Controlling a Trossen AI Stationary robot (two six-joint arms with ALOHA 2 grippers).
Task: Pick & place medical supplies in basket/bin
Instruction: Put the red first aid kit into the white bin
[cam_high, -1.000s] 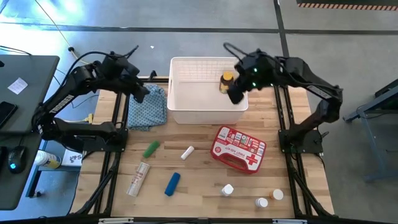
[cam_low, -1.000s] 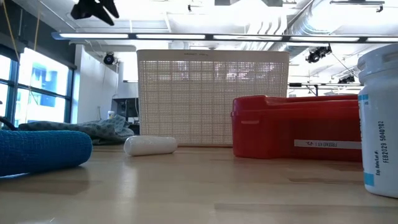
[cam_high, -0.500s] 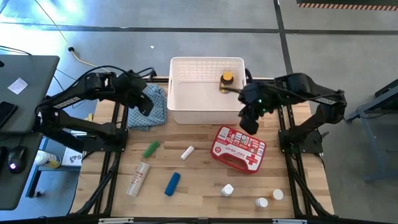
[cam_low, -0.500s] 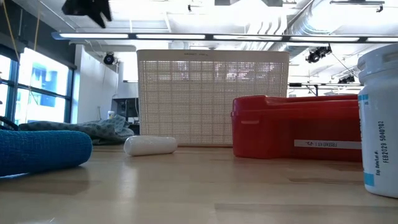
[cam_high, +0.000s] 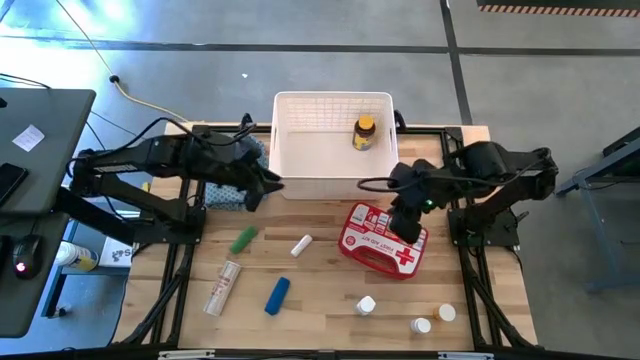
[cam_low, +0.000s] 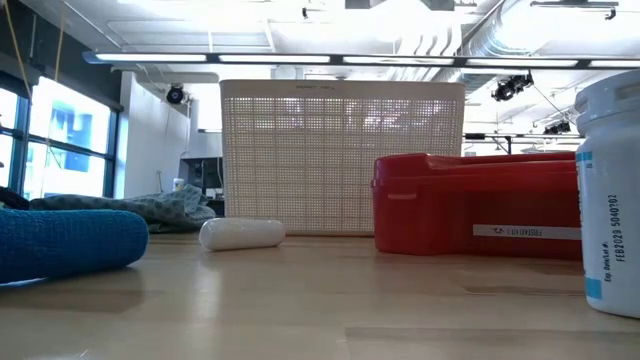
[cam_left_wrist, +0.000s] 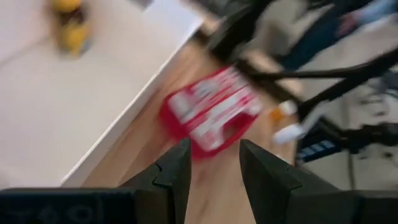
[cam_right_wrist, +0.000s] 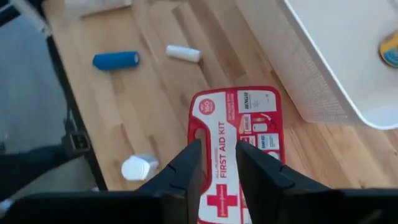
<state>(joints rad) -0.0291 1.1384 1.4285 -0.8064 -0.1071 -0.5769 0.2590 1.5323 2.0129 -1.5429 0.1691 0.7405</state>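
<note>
Bright, even light from ceiling strips at 12 o'clock leaves only faint shadows. The left wrist view is heavily smeared, probably motion blur; the other 3 stay sharp.

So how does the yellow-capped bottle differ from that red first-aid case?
The amber bottle sits inside the white basket; the red case lies on the table outside it. The bottle is small and round, the case far bigger, flat, with a handle. Both are medical supplies.

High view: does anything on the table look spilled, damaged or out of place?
Nothing stands out. The amber bottle stands upright in the white basket. The first-aid case, the tubes and the small white bottles lie apart on the table, unspilled. A patterned cloth lies crumpled left of the basket.
</note>
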